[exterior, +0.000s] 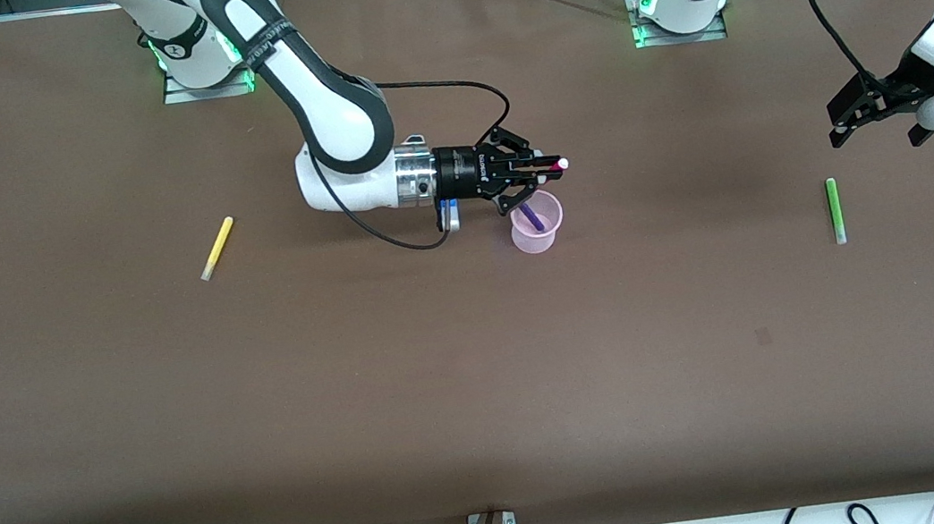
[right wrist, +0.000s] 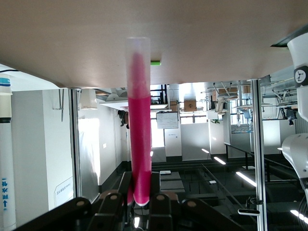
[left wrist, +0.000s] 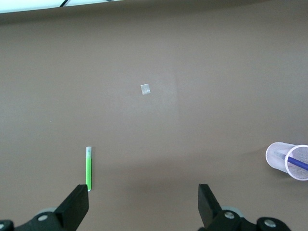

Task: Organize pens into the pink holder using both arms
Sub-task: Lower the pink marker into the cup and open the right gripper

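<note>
Right gripper (exterior: 543,167), we note, grips the magenta pen (exterior: 554,166) above the pink holder (exterior: 538,224) containing the purple pen (exterior: 531,217). Left gripper (exterior: 874,118) hangs spread over the green pen (exterior: 834,209); the yellow pen (exterior: 217,248) lies toward the right arm's end.

The pink pen (exterior: 555,165) is mostly hidden between the right hand's (exterior: 543,168) fingers; only its pale tip shows in the front view. The holder (left wrist: 290,160) is cut by the left wrist view's edge. The purple pen's (exterior: 531,217) lower end blurs behind the holder's wall.
</note>
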